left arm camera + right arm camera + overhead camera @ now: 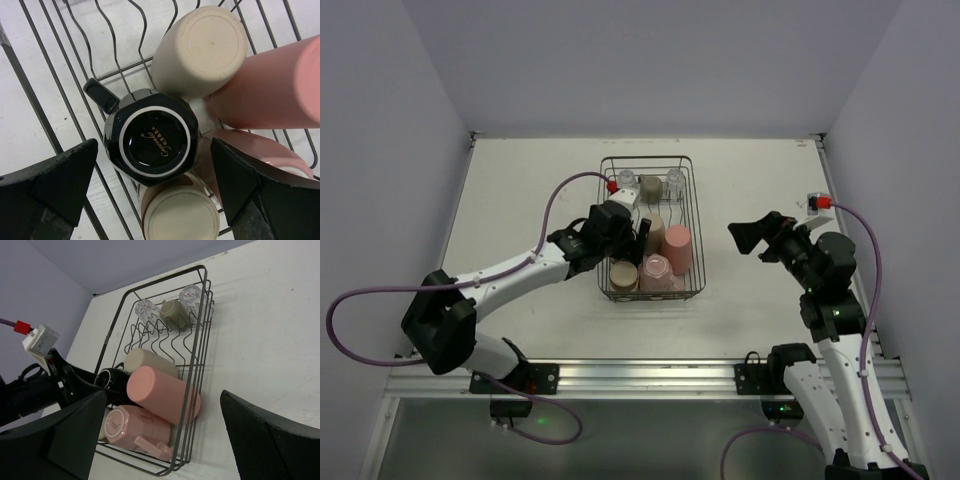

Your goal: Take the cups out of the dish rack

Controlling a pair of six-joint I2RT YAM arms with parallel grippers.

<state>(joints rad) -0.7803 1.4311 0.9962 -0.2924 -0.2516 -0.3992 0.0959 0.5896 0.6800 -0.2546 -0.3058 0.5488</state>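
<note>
Left gripper (154,155) spread, straddling black mug (150,132) (upside down, hemmed in). Closing fingers (240,185) may clip pink cup (270,150) or rack (200,330) wire, tipping neighbours. Right gripper (748,232) spread, empty.

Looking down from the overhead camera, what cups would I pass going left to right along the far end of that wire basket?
left clear glass → grey-brown cup → right clear glass, all standing inside the far end of the dish rack.
</note>
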